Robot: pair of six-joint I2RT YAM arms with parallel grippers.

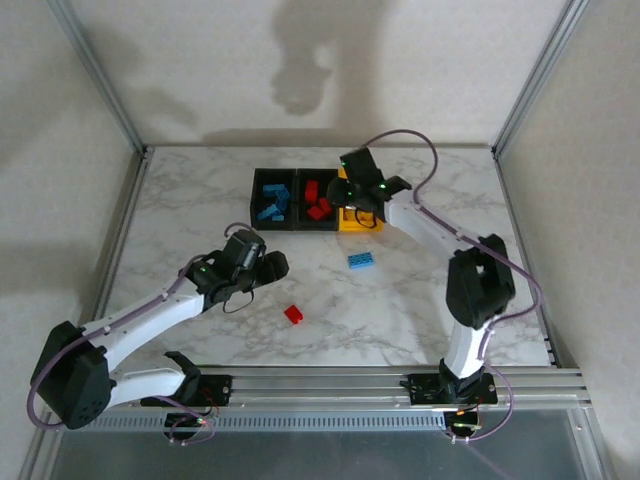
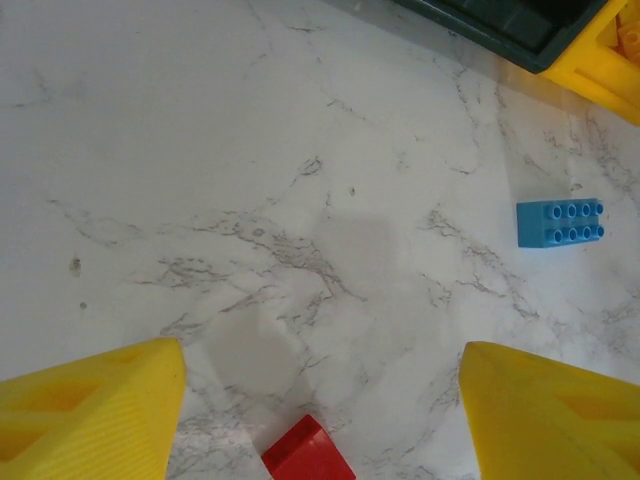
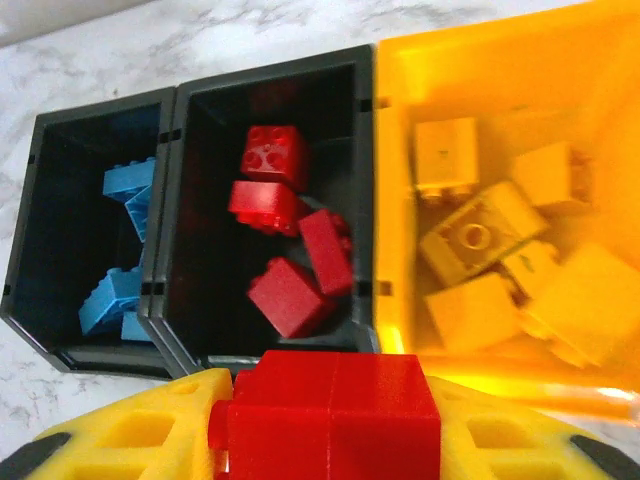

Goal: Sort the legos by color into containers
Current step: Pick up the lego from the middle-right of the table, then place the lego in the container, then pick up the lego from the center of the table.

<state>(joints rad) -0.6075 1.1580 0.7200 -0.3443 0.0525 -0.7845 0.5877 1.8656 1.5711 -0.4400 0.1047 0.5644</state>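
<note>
Right gripper (image 3: 330, 445), its yellow ribbed fingers clamped on a red studded plastic brick (image 3: 335, 400), hangs over the near edge of the bin row. Left gripper (image 2: 320, 410) stands spread and empty above the white marble-patterned table (image 2: 150, 150). On the table sit three joined open-top plastic bins. The black left bin (image 3: 60, 150) holds blue bricks (image 3: 125, 195), the black middle bin (image 3: 210, 200) holds red bricks (image 3: 290, 295), and the yellow bin (image 3: 480, 80) holds yellow bricks (image 3: 470, 240). A loose blue rectangular studded brick (image 2: 560, 222) lies near the bins. A small loose red brick (image 2: 307, 455) lies below the left fingers, touching neither.
</note>
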